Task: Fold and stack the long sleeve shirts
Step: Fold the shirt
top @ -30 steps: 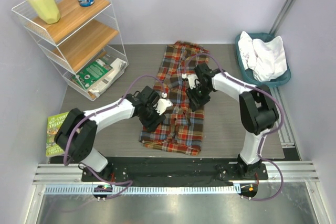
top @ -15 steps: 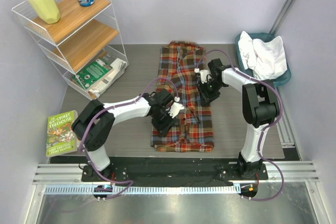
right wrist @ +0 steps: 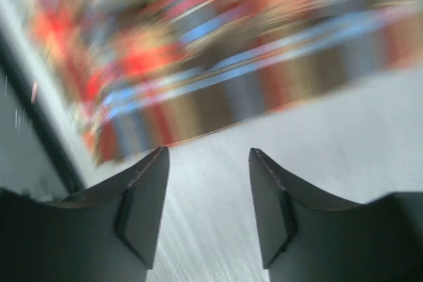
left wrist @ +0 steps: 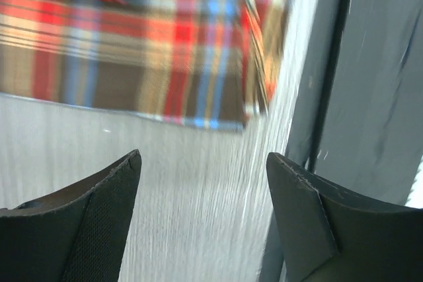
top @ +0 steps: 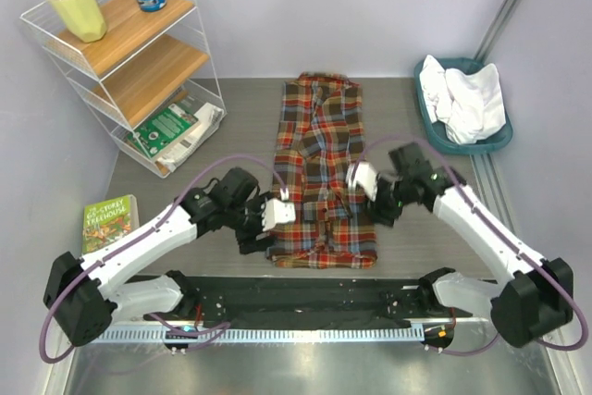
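From above, the plaid shirt (top: 319, 168) lies on the table (top: 213, 145) folded into a long strip, not yet folded short. The white shirt (top: 467, 99) sits crumpled in the basket (top: 488, 143). A book (top: 106, 228) reads, I think, "Treehouse".

Left wrist: the left claw (left wrist: 205, 209) gapes empty beside the plaid's corner.

Right wrist, blurry: the right claw (right wrist: 208, 209) is likewise apart, holding nothing.

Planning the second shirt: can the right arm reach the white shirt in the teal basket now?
Probably yes. The right gripper is open and empty, the white shirt lies uncovered in the open teal basket on that arm's side, and nothing stands between them.
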`<state>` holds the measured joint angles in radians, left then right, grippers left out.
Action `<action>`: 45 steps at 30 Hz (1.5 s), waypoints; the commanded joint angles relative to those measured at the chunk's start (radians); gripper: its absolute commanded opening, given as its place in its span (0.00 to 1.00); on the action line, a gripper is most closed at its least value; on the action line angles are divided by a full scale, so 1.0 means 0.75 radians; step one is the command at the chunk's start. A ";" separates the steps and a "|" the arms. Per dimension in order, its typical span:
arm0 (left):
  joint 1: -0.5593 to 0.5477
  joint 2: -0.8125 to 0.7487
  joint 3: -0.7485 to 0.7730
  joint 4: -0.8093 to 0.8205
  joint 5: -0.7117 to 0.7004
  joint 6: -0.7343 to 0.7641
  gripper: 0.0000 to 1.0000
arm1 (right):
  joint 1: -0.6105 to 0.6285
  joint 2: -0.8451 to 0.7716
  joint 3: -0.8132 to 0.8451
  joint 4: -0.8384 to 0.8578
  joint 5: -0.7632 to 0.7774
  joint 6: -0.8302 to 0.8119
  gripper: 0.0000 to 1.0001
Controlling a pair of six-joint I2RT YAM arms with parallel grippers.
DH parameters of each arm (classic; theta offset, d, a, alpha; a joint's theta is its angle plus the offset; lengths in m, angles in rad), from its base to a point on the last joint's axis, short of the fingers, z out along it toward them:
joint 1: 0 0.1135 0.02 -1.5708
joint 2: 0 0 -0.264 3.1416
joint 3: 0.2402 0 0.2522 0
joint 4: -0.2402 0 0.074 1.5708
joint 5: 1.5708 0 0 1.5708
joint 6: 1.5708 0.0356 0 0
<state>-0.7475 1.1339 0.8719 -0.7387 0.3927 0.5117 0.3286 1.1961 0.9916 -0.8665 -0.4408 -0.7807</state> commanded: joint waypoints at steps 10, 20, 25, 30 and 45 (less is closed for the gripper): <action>-0.224 -0.037 -0.393 0.416 -0.164 0.528 0.77 | 0.507 -0.298 -0.594 0.135 0.207 -0.426 0.74; -0.320 0.077 -0.443 0.529 -0.147 0.618 0.79 | 0.660 -0.141 -0.668 0.278 0.277 -0.401 0.61; -0.378 0.171 -0.453 0.572 -0.157 0.647 0.77 | 0.691 -0.061 -0.678 0.380 0.314 -0.371 0.46; -0.378 0.249 -0.438 0.649 -0.215 0.616 0.53 | 0.697 -0.038 -0.672 0.439 0.350 -0.327 0.27; -0.640 -0.054 -0.397 0.341 -0.169 0.254 0.00 | 0.859 -0.267 -0.533 0.133 0.291 -0.098 0.01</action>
<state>-1.2064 1.1362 0.5556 -0.3981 0.2562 0.8051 0.9482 1.0691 0.5415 -0.6815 -0.2016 -0.9028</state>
